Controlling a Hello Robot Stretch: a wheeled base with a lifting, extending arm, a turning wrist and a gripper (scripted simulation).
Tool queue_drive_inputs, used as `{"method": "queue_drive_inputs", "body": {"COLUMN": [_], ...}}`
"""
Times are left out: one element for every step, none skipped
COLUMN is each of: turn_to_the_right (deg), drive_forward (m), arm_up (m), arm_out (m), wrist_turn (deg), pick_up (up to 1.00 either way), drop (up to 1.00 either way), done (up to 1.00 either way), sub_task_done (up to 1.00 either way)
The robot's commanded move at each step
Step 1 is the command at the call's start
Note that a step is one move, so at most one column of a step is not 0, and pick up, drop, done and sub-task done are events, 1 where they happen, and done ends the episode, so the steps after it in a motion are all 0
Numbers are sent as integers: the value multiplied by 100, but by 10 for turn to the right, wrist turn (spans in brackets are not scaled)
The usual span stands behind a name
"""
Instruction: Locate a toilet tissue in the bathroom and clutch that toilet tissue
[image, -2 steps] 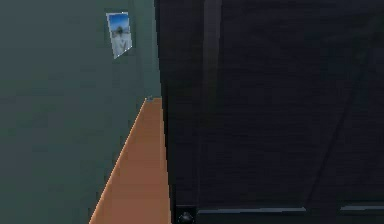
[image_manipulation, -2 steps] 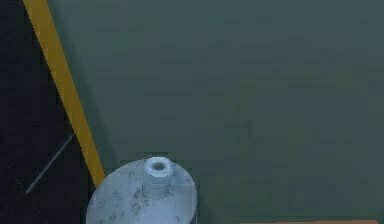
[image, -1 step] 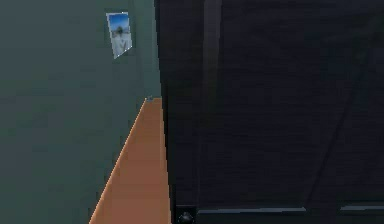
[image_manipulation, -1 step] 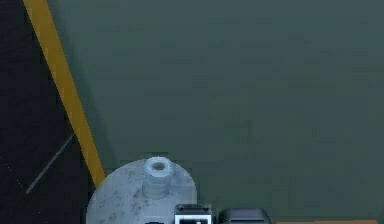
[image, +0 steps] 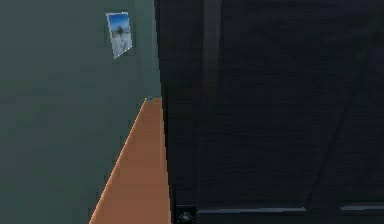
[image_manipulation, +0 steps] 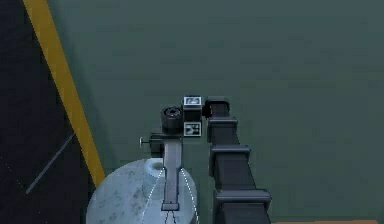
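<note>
Facing a dark door (image: 270, 110), it's at the locating stage, I'd judge, needing a turn away; whether the gripper (image_manipulation: 171, 200) holds anything I cannot tell.

The dark arm (image_manipulation: 236, 172) juts out, its pincer (image_manipulation: 170, 192) turned back alongside it.
</note>
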Motion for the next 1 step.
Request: {"method": "queue_drive_inputs", "body": {"turn_to_the_right": [0], "drive_forward": [0], "arm_up": [0], "arm_out": [0], "wrist_turn": [450], "pick_up": [0], "drop": [0], "done": [0], "sub_task_done": [0]}}
